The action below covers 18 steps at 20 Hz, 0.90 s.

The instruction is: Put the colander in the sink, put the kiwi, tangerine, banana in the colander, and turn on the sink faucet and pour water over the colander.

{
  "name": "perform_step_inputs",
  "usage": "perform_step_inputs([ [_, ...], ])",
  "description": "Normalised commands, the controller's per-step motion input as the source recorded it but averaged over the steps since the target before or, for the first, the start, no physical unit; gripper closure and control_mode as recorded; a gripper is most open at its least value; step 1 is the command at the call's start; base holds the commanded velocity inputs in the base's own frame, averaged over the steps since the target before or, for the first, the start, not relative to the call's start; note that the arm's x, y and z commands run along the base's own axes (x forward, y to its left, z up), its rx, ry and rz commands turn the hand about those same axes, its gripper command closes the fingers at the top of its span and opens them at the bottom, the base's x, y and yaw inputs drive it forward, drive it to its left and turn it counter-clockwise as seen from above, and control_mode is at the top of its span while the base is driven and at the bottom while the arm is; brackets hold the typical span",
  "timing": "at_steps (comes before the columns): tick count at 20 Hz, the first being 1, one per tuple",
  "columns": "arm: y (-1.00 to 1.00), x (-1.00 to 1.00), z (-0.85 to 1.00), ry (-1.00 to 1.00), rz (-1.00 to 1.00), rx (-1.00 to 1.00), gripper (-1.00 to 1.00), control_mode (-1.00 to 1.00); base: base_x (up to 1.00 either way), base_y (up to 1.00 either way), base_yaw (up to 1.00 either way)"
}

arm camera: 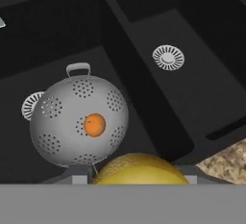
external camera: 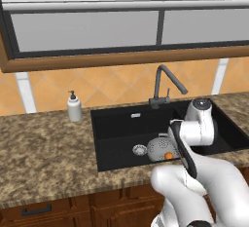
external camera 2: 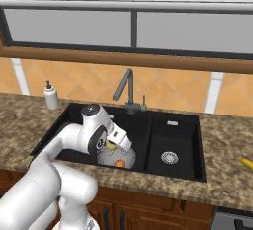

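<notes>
In the hand view our claw (arm camera: 139,172) grips a rounded yellow-green fruit (arm camera: 140,169), probably the kiwi, at bottom centre, above the colander (arm camera: 79,119) at centre left in the sink (arm camera: 202,98), the tangerine (arm camera: 94,124) inside. We judge the fruit light, soft and easily bruised: hold its middle gently.

One colander (arm camera: 79,120), one tangerine (arm camera: 94,124), one banana (external camera 2: 246,163), one sink faucet (external camera: 163,85), one soap bottle (external camera: 74,106) and two silver drains (arm camera: 168,57) are counted.
</notes>
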Motion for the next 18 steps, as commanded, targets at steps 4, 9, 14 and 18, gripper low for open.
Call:
perform_step_inputs([
  [4, 0.85, 0.13, -0.01, 0.11, 0.0, -0.02, 1.0, -1.0, 0.0, 0.0, 0.0],
  [9, 0.59, 0.34, -0.33, 0.06, 0.0, -0.1, 1.0, -1.0, 0.0, 0.0, 0.0],
  [14, 0.12, 0.51, -0.57, 0.12, 0.0, -0.21, 1.0, -1.0, 0.0, 0.0, 0.0],
  [18, 0.03, 0.45, -0.45, 0.2, 0.09, -0.24, 1.0, -1.0, 0.0, 0.0, 0.0],
])
